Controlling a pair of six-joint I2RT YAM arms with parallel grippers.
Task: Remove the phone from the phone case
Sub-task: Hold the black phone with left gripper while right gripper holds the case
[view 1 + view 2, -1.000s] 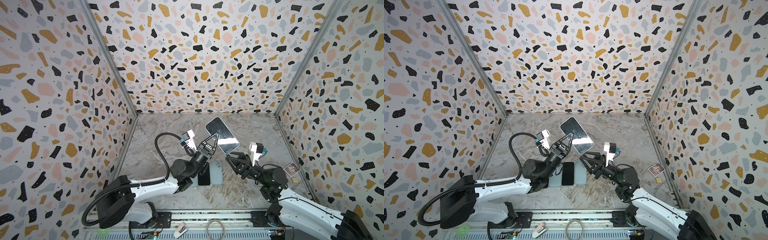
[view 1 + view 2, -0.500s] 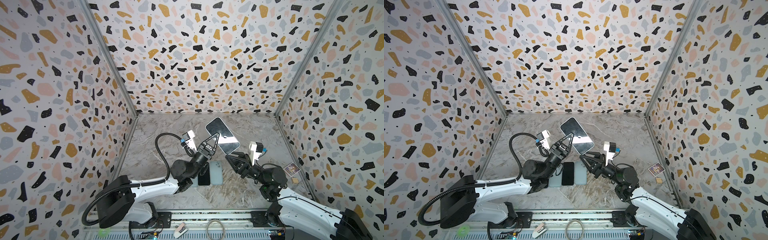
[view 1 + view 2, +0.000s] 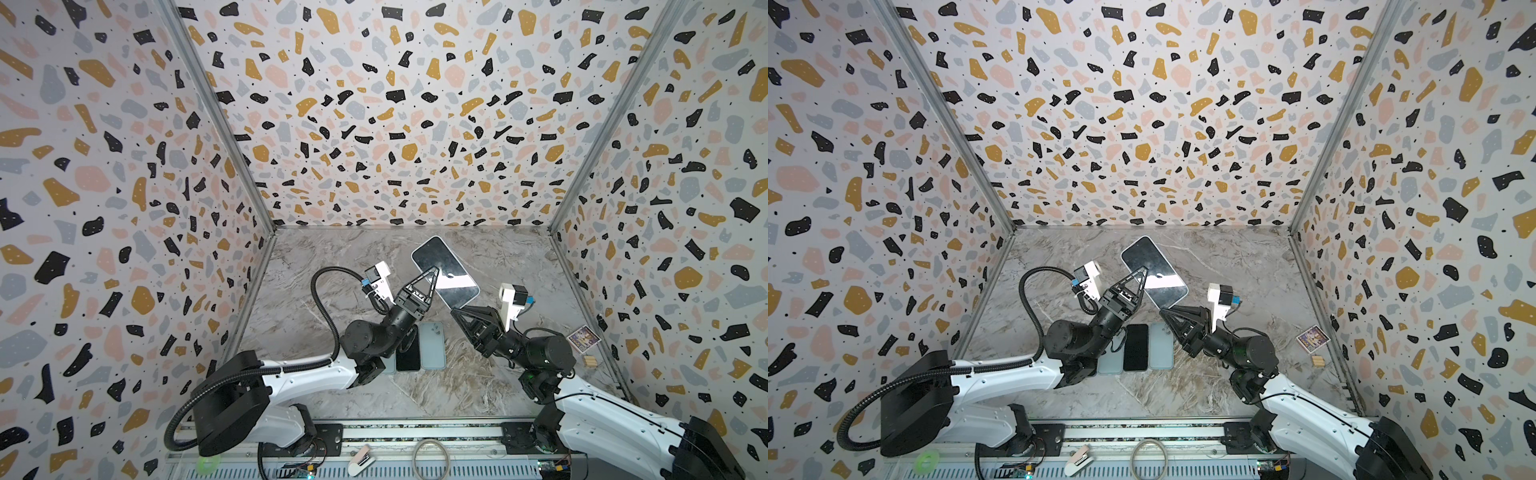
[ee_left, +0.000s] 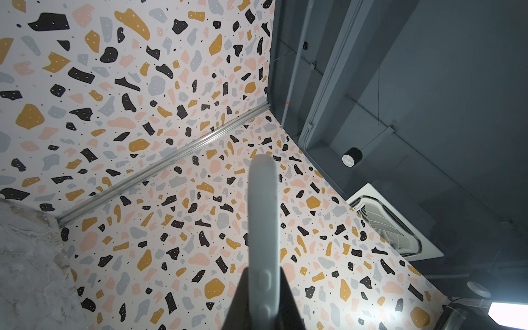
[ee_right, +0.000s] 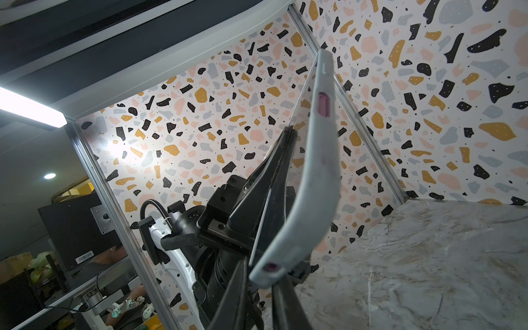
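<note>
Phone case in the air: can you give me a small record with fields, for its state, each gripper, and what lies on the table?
phone case: pale, held tilted above the table, phone inside it
left gripper: shut on the phone case, at a long edge
right gripper: shut on its lower corner
on table: black phone beside a pale phone-shaped piece; small card at the right

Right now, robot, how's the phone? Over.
Left tool shut on cased phone, raised. Right tool shut on its corner. Phone not out. Black phone flat on table.
</note>
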